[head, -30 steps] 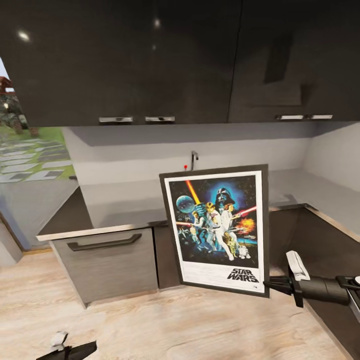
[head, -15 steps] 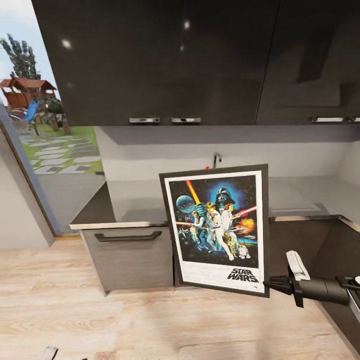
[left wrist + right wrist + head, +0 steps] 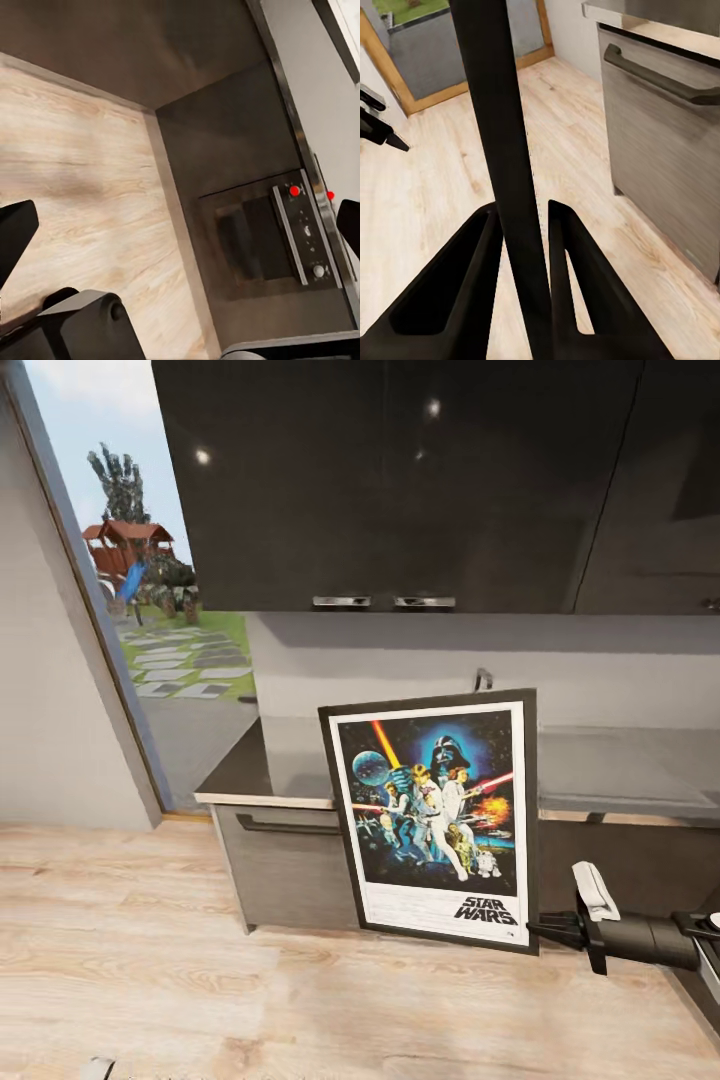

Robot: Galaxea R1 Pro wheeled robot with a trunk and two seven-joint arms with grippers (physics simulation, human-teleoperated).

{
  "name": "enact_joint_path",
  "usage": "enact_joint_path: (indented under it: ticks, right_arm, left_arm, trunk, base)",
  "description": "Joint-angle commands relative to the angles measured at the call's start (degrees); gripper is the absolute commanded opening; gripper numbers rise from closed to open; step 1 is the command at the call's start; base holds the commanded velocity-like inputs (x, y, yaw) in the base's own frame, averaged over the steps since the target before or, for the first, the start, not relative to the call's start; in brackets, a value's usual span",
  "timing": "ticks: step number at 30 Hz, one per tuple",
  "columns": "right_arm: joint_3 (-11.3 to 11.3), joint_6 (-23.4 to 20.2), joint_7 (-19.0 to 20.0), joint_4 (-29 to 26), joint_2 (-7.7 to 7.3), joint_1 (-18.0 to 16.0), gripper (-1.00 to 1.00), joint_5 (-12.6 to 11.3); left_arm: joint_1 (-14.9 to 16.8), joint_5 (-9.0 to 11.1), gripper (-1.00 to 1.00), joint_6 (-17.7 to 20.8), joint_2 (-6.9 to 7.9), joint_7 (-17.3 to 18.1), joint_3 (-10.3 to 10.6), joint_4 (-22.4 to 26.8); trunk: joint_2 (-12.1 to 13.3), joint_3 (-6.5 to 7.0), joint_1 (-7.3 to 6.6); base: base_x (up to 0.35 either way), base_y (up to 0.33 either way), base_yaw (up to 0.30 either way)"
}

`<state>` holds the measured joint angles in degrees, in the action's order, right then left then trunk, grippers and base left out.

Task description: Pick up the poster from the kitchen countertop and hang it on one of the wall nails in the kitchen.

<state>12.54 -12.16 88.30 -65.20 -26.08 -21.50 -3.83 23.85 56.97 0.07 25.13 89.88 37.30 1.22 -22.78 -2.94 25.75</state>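
Looking across the head view from its left, you have a grey wall (image 3: 60, 690) and a glass door (image 3: 170, 620) onto a garden with a red playhouse (image 3: 125, 550), then wood floor (image 3: 130, 960) running under everything. Your left gripper (image 3: 180, 247) has its two dark fingertips (image 3: 15, 236) far apart at opposite edges of the left wrist view, so it is open and empty; past it lie the floor and a built-in oven (image 3: 270, 244) with one red knob and one silver knob. Further along, the dark upper cabinets (image 3: 400, 480) hang over the tabletop (image 3: 240, 785), whose end cabinet has a drawer handle (image 3: 290, 825). The poster (image 3: 432, 815) is off the tabletop, held upright in the air in front of it with a slight tilt, covering part of the tabletop edge and the tap (image 3: 483, 679) behind. At its lower right corner your right gripper (image 3: 548, 930) pinches the black frame; in the right wrist view both fingers (image 3: 450, 292) press against the frame's edge, so it is closed on the poster. The right arm (image 3: 650, 940) reaches in from the right edge.
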Motion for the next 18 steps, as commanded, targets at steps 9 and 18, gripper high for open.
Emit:
enact_joint_path:
  ticks: [9,18]
  right_arm:
    - [0.0,-0.8,0.3,0.0,-0.02,0.0,-1.00,-0.1]
    - [0.0,-0.8,0.3,0.0,-0.02,0.0,-1.00,-0.1]
  left_arm:
    - [0.1,0.4,1.00,0.1,0.01,0.1,0.6,0.0]
    - [0.1,0.4,1.00,0.1,-0.06,0.1,0.5,0.0]
  trunk:
    - [-0.1,-0.14,0.04]
    - [-0.1,-0.14,0.04]
  base:
    - [0.000,0.000,0.286]
    - [0.000,0.000,0.232]
